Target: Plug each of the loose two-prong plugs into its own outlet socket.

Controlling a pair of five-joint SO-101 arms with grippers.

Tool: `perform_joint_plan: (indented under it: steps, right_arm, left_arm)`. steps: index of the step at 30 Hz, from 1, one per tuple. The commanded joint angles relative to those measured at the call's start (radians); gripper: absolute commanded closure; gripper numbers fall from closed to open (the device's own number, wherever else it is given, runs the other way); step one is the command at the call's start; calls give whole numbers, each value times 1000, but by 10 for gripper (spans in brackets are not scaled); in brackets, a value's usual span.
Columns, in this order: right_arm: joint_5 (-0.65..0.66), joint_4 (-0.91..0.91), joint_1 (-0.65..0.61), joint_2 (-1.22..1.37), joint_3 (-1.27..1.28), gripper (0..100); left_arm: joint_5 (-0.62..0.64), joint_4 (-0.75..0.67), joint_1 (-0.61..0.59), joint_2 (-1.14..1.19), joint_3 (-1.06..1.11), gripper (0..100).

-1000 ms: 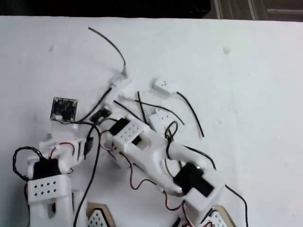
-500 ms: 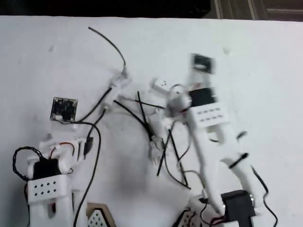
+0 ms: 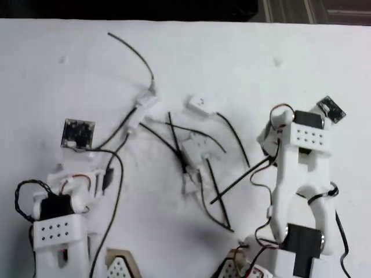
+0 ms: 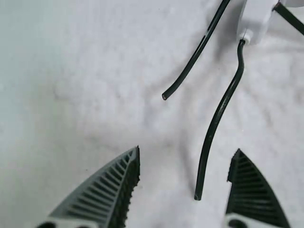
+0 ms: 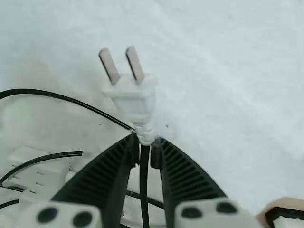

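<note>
Swung rightward, the right arm [image 3: 298,168] stands, from above, right of a white outlet socket [image 3: 199,105]. Left wrist: left gripper [image 4: 183,166] jaws open over the tabletop [image 4: 71,71], black cord [image 4: 218,118] between. Right wrist: right gripper [image 5: 145,142] jaws clamp the two-prong plug [image 5: 129,90] by its cord.

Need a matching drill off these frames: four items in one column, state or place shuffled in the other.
1. left hand
2. right hand
3. two-prong plug
4. outlet socket

A. lying on the table, apart from both hands
B. shut on a black cord
C. open above the table
D. held by its cord, prongs pointing outward

Pairs: 1-C, 2-B, 3-D, 4-A
</note>
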Motion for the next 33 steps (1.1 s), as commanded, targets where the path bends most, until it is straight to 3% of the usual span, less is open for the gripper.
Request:
perform_joint_plan:
  steps: [1, 14, 23, 29, 33]
  right_arm:
    - [-9, 8, 21, 4, -5, 978]
    - [-2, 58, -71, -4, -9, 964]
    - [5, 160, -189, -5, -11, 591]
    - [173, 231, -202, -5, -44, 515]
    - [425, 282, -160, -5, -94, 515]
  left_arm:
    - [9, -21, -10, -16, -35, 702]
    - [9, -21, -10, -16, -35, 702]
    - [3, -21, -10, -16, -29, 702]
    - [3, -21, -10, -16, -29, 702]
    - [3, -21, -10, -16, -29, 702]
